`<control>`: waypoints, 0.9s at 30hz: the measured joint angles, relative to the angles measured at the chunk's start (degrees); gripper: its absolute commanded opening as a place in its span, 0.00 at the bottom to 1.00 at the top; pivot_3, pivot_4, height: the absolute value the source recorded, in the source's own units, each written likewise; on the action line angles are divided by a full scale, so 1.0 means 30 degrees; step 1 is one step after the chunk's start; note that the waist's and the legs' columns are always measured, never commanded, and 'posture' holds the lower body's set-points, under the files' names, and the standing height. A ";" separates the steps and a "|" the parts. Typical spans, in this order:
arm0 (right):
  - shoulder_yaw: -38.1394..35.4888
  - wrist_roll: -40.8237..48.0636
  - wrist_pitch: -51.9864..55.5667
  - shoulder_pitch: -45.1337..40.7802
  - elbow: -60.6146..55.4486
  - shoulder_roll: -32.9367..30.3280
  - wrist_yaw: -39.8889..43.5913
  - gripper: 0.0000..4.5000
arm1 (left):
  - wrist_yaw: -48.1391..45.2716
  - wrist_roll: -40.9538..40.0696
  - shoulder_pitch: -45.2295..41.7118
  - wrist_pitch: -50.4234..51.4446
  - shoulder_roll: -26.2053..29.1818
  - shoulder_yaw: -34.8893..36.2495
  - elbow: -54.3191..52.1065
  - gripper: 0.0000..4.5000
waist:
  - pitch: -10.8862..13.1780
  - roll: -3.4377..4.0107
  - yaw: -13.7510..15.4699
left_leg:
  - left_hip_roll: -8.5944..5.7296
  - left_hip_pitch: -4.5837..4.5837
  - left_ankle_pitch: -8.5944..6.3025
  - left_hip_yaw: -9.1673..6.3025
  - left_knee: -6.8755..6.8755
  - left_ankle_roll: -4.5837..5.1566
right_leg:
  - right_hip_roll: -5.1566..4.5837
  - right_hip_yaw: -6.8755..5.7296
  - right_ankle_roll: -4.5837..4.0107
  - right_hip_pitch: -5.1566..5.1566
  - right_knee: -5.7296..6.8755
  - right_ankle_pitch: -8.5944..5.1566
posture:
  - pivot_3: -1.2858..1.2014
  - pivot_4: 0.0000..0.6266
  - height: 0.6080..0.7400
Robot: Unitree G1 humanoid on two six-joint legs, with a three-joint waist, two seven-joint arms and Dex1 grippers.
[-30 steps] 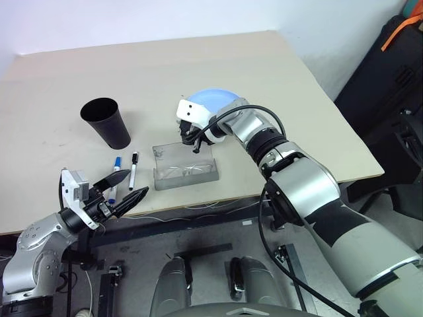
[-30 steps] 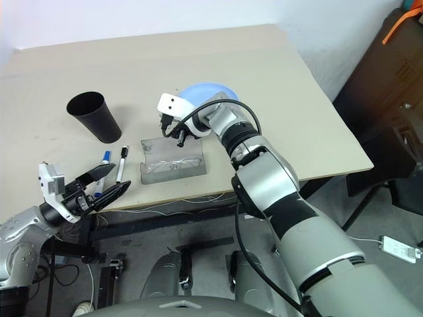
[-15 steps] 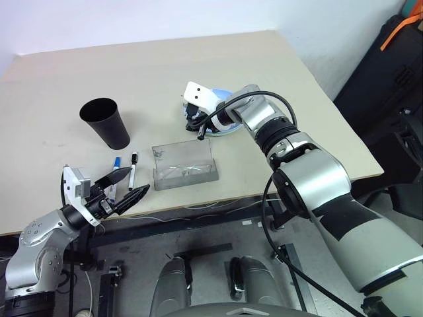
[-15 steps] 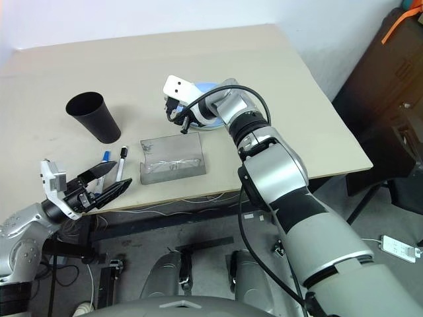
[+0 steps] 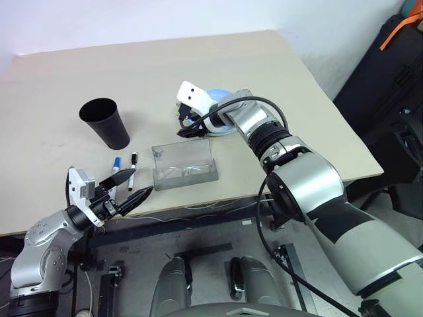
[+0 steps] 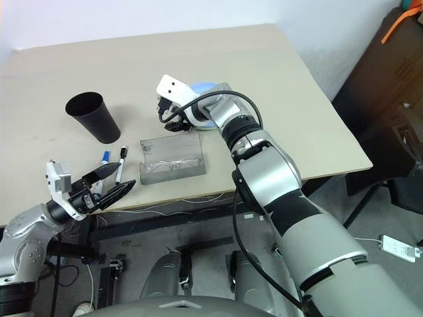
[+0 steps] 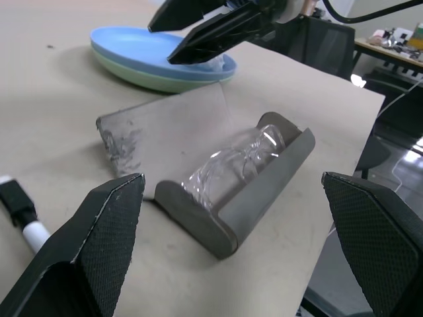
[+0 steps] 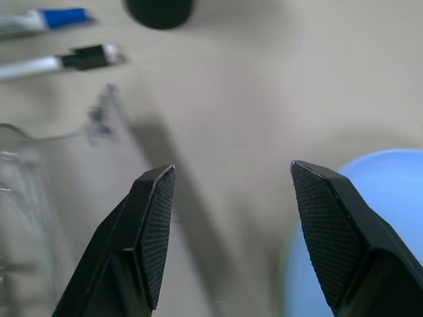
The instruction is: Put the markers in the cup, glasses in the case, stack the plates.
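Seen from the head views: beige tabletop (image 5: 277, 72) carrying everything.

Black cup (image 5: 106, 122) upright at about 10 o'clock from the case, rim up and wider than the base, well apart from the plates.

Two markers just below the cup, side by side and near each other. Blue-capped marker (image 5: 115, 166) with long axis roughly 12-to-6, cap toward 12. Black-capped marker (image 5: 131, 165) beside it at 3 o'clock, nearly parallel, tilted slightly toward 1 o'clock, cap at the far end. Both lying flat, outside the cup.

Grey case (image 5: 185, 165) open near the front edge of the tabletop, long axis running 9-to-3, lid laid back toward 12. Clear glasses (image 7: 231, 162) lying inside the tray half, long axis along the case's length.

Plates stacked at about 1 o'clock from the case: light blue plate (image 7: 152, 53) on top of mint green plate (image 7: 142, 78), rims nearly aligned.

Right gripper (image 5: 187, 124) hanging over the gap between the case lid and the plates, pointing down and toward 8 o'clock, fingers (image 8: 155, 231) apart, holding nothing.

Left gripper (image 5: 132, 186) over the front edge at 8 o'clock from the case, pointing toward 3 o'clock, roughly level, fingers (image 7: 99, 244) spread wide, empty, close to the near ends of the markers.
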 measured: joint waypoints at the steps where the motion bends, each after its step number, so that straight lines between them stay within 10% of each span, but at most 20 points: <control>1: -0.0057 0.0076 0.0238 -0.0002 0.0000 0.0073 0.0553 0.67 | -0.0001 -0.0003 0.0061 -0.0009 0.0001 0.0019 -0.0001 1.00 | 0.0000 0.0000 0.0002 | 0.0000 0.0000 0.0000 -0.0001 0.0001 0.0000 | 0.0000 0.0000 0.0000 0.0001 0.0001 0.0000 | 0.52 0.24 0.98; 22: 0.1444 -0.1701 0.0326 0.0586 0.0661 0.0903 0.0454 0.67 | 0.0110 -0.0018 0.0663 -0.0054 0.0002 0.0054 -0.0402 1.00 | 0.0000 0.0000 -0.0003 | 0.0003 0.0000 -0.0001 -0.0004 0.0001 -0.0003 | 0.0001 0.0001 -0.0007 -0.0007 0.0005 0.0002 | 0.52 0.24 0.98; 27: 0.1676 -0.2109 0.0047 0.0531 0.0657 0.0862 0.0322 0.44 | 0.0257 -0.0019 0.0716 -0.0081 0.0001 0.0058 -0.0518 1.00 | -0.0001 -0.0002 0.0001 | 0.0003 0.0001 -0.0002 -0.0001 0.0000 -0.0005 | -0.0001 0.0002 -0.0008 -0.0005 0.0001 0.0001 | 0.52 0.24 0.98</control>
